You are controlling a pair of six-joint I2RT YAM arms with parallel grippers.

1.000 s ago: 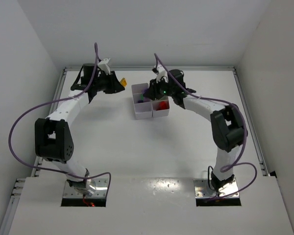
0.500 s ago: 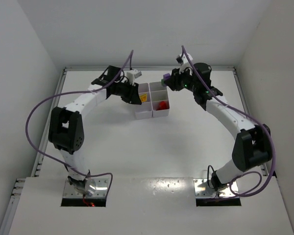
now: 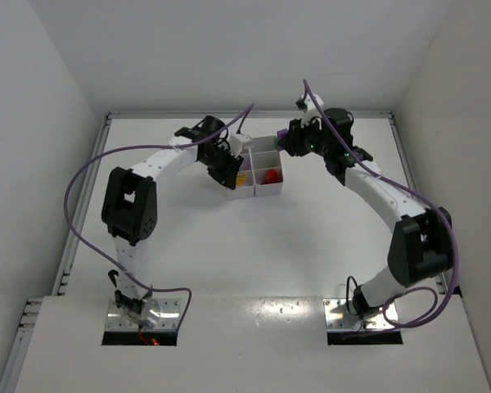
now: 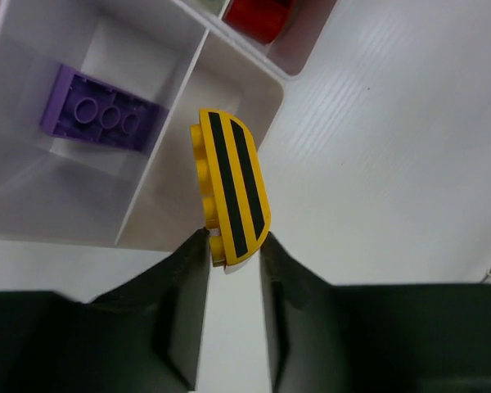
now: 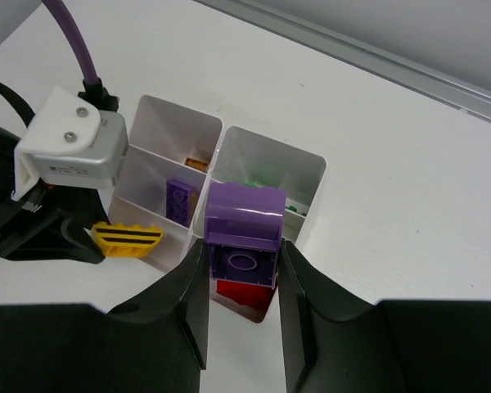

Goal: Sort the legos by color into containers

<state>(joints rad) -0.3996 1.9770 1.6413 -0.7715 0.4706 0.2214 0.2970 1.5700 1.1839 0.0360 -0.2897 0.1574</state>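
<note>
The white six-compartment tray (image 3: 269, 189) stands at the table's far middle. My left gripper (image 3: 231, 167) is shut on a yellow brick with black stripes (image 4: 233, 184) and holds it over the tray's corner compartment (image 4: 229, 86), beside the compartment with a flat purple brick (image 4: 102, 119). My right gripper (image 3: 285, 139) is shut on a chunky purple brick (image 5: 244, 229) and holds it high by the tray's far right corner. The right wrist view also shows the purple brick (image 5: 180, 201), green pieces (image 5: 266, 175), an orange piece (image 5: 198, 164) and the yellow brick (image 5: 128, 239).
The table's raised metal edge (image 5: 376, 59) runs just behind the tray. The left wrist's white camera block (image 5: 69, 147) sits right at the tray's left side, close to my right gripper. White walls close in the table on three sides.
My left gripper has moved right with the yellow brick, from the tray's left side to over its corner compartment. My right gripper lifted the purple brick from the tray a second ago and now holds steady.
</note>
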